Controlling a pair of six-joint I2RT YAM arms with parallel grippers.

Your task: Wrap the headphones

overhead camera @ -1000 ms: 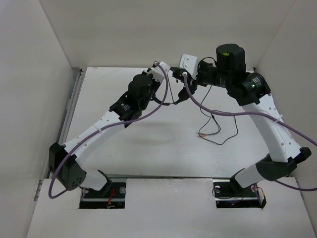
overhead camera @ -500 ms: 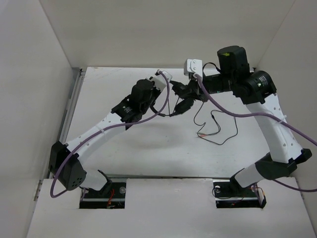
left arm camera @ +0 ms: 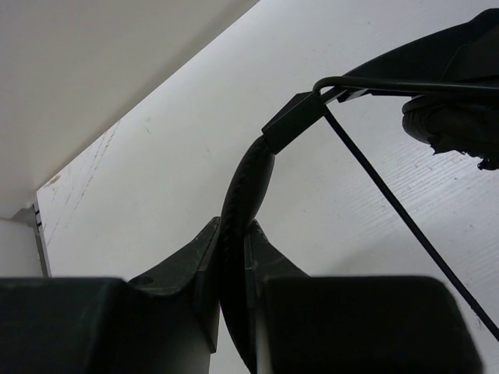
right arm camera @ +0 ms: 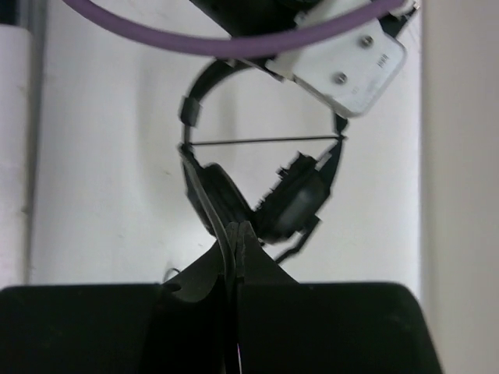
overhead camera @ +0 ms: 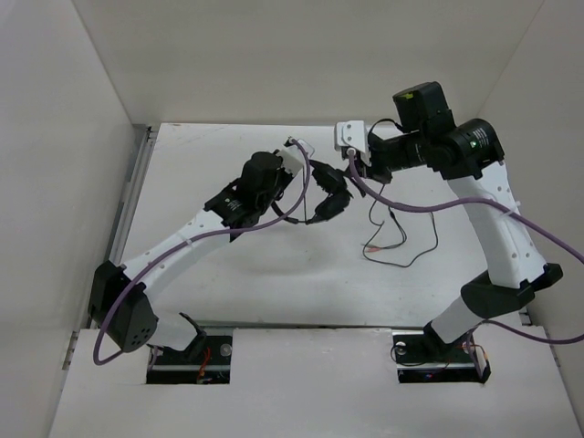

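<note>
White desk, one. Arms, two: left arm, right arm. Purple cables, two, one per arm. Headphones, one, held off desk near middle of far edge, between both hands. Left hand clenched on headband. Right hand pinched tight on cord. Cord's loose loop lies on desk, right of centre. Earcups, two, blurred in right wrist view. Headband's lower end hidden behind left fingers. Plugs too small to make out.
</note>
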